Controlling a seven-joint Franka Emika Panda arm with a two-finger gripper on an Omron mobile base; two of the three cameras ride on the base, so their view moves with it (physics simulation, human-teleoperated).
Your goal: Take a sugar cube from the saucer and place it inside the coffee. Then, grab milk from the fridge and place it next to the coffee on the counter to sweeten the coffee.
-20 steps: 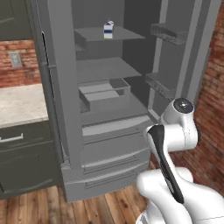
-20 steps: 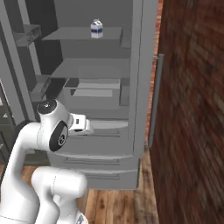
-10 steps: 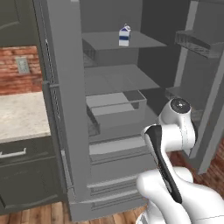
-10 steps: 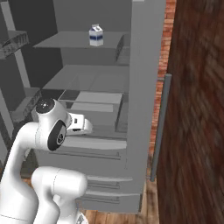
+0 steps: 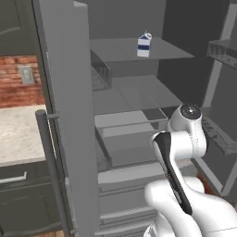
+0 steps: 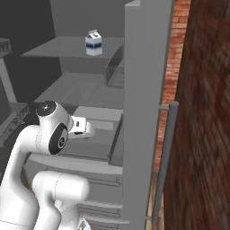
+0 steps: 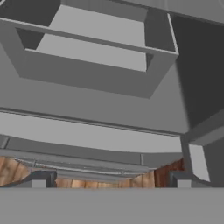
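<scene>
Milk carton [image 5: 144,45] on the far upper shelf [image 5: 139,50] of the open fridge [image 5: 65,115], upright, alone, well above my hand. It is white with a blue band round the middle and a gabled top; in the right base view it [image 6: 93,43] stands near the shelf's middle, clear of both walls. I judge it light, with stiff flat sides that may give slightly under pressure and a smooth, possibly slippery skin. The best hold should be across two opposite flat faces at or just below the band, not on the sloping gable. My gripper [image 7: 109,178] points down toward the lower drawers [image 7: 92,140] and an open bin [image 7: 92,57]; my jaws are spread fully apart and carry nothing. The counter [image 5: 21,134] lies to the left, beyond the fridge door.
</scene>
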